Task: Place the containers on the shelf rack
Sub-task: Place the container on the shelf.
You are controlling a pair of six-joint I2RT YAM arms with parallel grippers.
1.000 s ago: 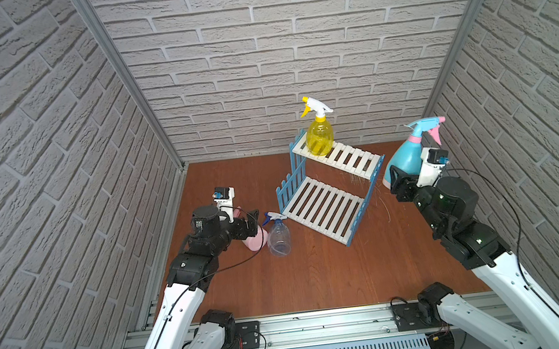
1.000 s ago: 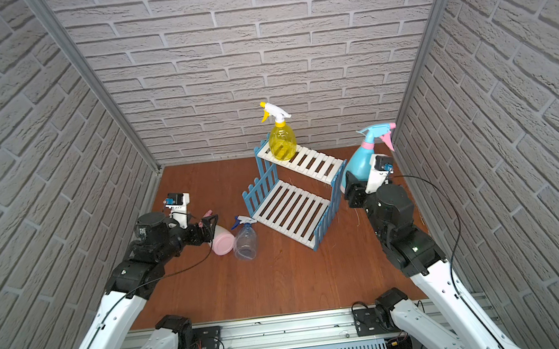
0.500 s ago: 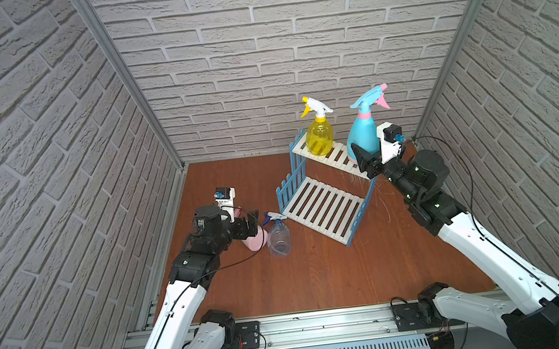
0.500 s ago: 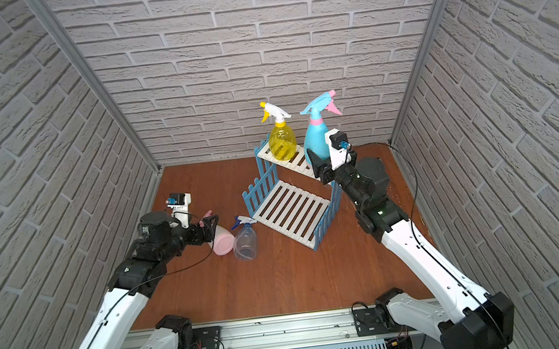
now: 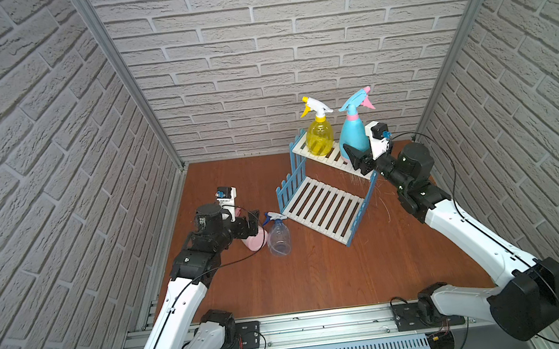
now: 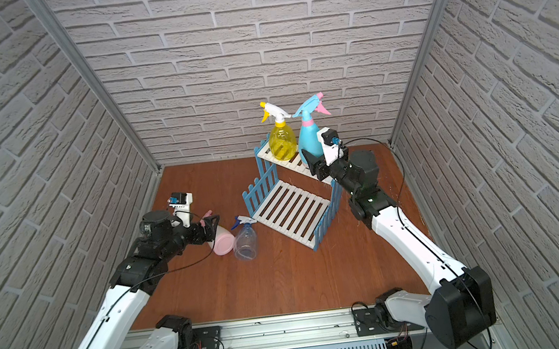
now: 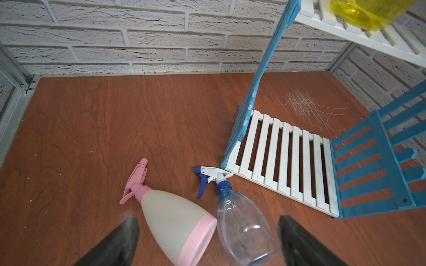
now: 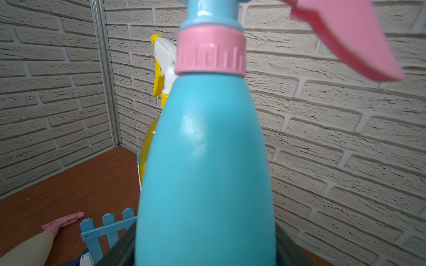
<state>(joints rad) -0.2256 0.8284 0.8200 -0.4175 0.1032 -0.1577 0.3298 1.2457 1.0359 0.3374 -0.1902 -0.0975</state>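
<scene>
Our right gripper (image 5: 358, 154) clasps the light blue spray bottle (image 5: 353, 133) low on its body. The bottle is upright over the upper tier of the shelf rack (image 5: 322, 206), just beside the yellow spray bottle (image 5: 319, 138). The gripper hides its base, so we cannot tell whether it rests on the slats. Our left gripper (image 6: 212, 223) hangs with jaws spread wide above the cream-white spray bottle (image 7: 170, 221) and the clear spray bottle (image 7: 242, 225). These two lie touching on the desk (image 5: 301, 274), by the lower tier's corner.

I count four spray bottles (image 6: 282, 142) and one shelf rack (image 5: 324, 209) from here.
One each: yellow bottle (image 5: 319, 138), blue bottle (image 5: 353, 135), cream bottle (image 7: 170, 221), clear bottle (image 5: 278, 239).
</scene>
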